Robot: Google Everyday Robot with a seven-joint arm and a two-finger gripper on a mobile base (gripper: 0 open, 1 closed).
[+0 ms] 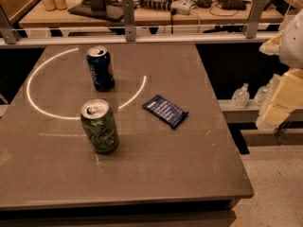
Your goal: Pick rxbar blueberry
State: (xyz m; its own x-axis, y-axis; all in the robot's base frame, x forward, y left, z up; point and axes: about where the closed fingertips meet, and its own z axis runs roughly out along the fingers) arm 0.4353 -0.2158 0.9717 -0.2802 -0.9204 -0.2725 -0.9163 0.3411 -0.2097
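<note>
**Blueberry bar flat on the desk, gripper off to the right**

A thin bright arc of light [35, 103] curves across the left half of the dark desk [165, 174]. A green can [99, 126] stands upright at about 9 o'clock from the desk's middle. A blue soda can [100, 69] stands upright at about 11 o'clock, well apart from the green one.

The rxbar blueberry [165, 111] lies flat at about 3 o'clock from the middle. Its navy wrapper faces up with its white text, and its long side runs on a slant. From the bar, the green can is at 8 o'clock and the blue can at 10 o'clock. Neither touches it.

Past the desk's right edge, a clear pump bottle [240, 97] stands on a low ledge. The cream-coloured gripper [279, 100] hangs at the far right, clear of the desk, at about 3 o'clock from the bar and well apart from it. I cannot tell whether it is open or closed. It holds nothing.
</note>
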